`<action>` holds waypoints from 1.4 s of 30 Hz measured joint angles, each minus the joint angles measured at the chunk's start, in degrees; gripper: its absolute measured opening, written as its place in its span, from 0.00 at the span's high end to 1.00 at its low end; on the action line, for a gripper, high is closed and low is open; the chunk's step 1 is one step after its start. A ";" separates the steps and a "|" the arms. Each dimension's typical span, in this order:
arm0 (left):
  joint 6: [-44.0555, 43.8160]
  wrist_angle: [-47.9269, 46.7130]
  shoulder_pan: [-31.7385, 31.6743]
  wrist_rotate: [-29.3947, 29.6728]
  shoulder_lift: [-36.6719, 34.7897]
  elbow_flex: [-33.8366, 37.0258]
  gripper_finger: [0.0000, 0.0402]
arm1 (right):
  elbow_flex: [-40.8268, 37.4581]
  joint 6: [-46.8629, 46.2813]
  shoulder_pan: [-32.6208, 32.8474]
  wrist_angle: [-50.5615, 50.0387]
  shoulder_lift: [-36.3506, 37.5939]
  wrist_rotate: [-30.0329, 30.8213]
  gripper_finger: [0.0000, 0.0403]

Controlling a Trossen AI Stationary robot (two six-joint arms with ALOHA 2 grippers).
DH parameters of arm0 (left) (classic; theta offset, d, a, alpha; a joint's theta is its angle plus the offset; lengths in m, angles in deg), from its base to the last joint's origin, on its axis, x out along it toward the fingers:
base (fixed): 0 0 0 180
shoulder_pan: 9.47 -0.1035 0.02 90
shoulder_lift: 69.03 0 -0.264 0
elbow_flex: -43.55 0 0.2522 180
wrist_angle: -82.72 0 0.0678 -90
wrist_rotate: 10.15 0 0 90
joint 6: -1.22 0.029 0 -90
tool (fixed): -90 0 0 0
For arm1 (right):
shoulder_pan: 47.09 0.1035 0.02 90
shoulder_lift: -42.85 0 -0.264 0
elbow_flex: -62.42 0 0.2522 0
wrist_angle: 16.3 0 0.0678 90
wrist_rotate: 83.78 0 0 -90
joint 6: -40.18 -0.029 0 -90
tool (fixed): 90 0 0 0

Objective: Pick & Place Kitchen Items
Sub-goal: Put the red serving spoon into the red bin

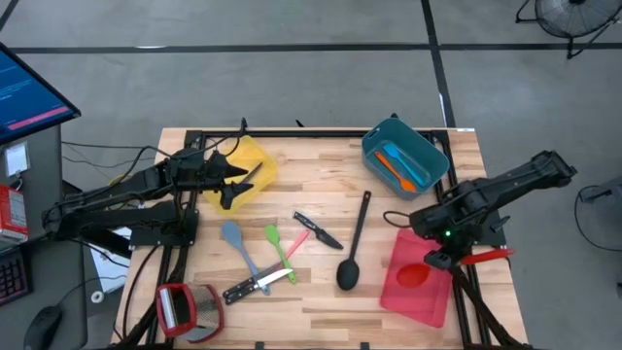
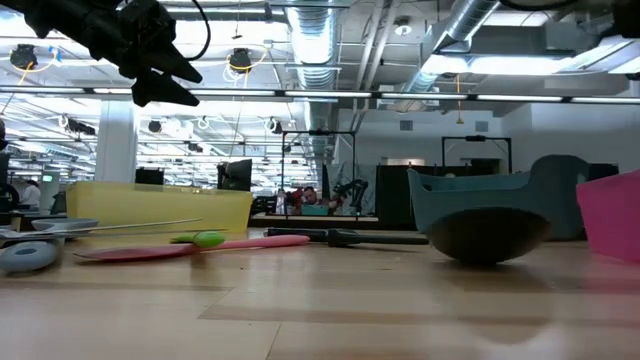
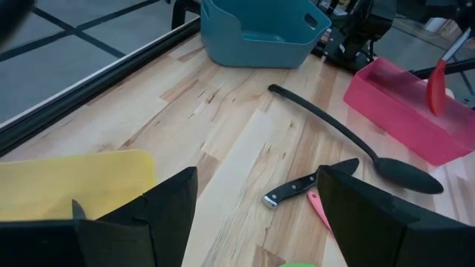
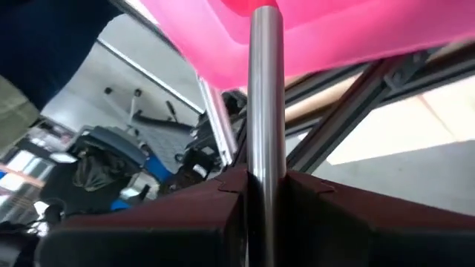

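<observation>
No brand, label or writing can be read on any of the things.

The left gripper (image 1: 236, 185) hangs over the yellow bin (image 1: 245, 167) at about 10 o'clock on the wooden table (image 1: 321, 301). Its arm reaches in from 9 o'clock, with the gripper held high. Its two fingers (image 3: 156, 215) are spread wide apart and hold nothing.

The right gripper (image 1: 445, 259) is at about 4 o'clock, over the red bin (image 1: 413, 297). Its arm comes in from 3 o'clock, bent at the elbow. Its fingers are squeezed tight on the shiny metal stem (image 4: 266, 96) of the red-handled tool (image 1: 486, 255), and the red handle sticks out toward 3 o'clock.

The teal bin (image 1: 403, 156) sits at 1 o'clock with an orange spatula (image 1: 396, 171) and a blue spatula (image 1: 408, 165) inside.

In the middle of the table lie the black ladle (image 1: 354, 248), a small black-handled knife (image 1: 319, 230), a pink spatula (image 1: 297, 243), a green spatula (image 1: 279, 251), a grey-blue spoon (image 1: 239, 248) and another black-handled knife (image 1: 256, 283). A red-framed grey flat object (image 1: 185, 309) lies at 7 o'clock.
</observation>
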 joint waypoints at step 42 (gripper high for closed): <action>-0.24 0.03 0.00 0.00 0.01 0.00 0.36 | -33.92 8.58 -1.81 37.32 13.10 -6.43 0.91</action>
